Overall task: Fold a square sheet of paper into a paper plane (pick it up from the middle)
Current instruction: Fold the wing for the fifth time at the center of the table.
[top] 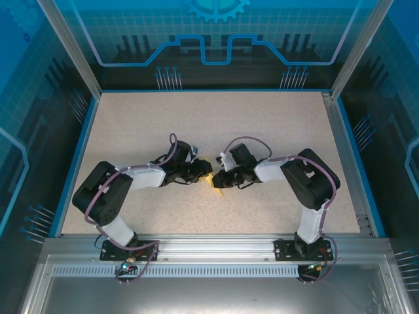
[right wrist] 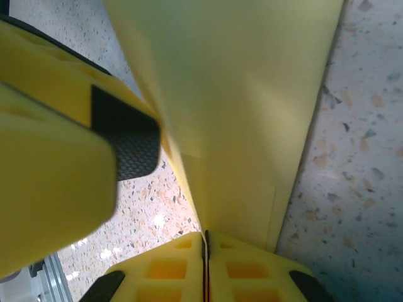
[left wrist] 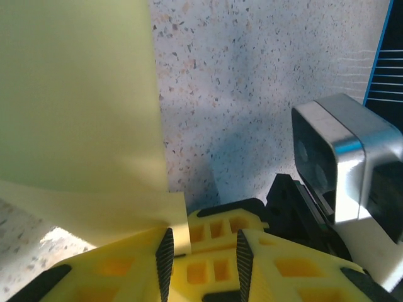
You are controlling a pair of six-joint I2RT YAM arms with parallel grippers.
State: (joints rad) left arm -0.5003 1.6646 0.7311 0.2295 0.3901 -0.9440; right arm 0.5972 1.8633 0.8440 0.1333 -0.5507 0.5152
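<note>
**A:** Where's the paper (top: 211,181) just now?

**B:** At the middle of the bench (top: 196,124), caught in the right hand (top: 222,180). From the right wrist, that hand (right wrist: 205,251) is pressed together on one edge. The paper (right wrist: 239,113) runs straight out ahead of the pinch, its long line going the way the right hand points. I cannot tell whether it hangs clear of the bench.

**A:** And the left hand (top: 200,175)?

**B:** It is directly opposite the right hand, meeting it nose to nose, with the paper between them. From the left wrist, that hand (left wrist: 201,258) is spread. A corner of the paper (left wrist: 75,113) sits in the gap and lies against one pad (left wrist: 165,258); the other pad is apart from it.

**A:** So which hand is nearer?

**B:** Both are at it, but only the right hand holds it. I'd say the next move depends on that corner: the sheet sits edge-on in the left hand's gap, so closing straight should catch it. It's thin, though, and could buckle or slip out sideways.
</note>
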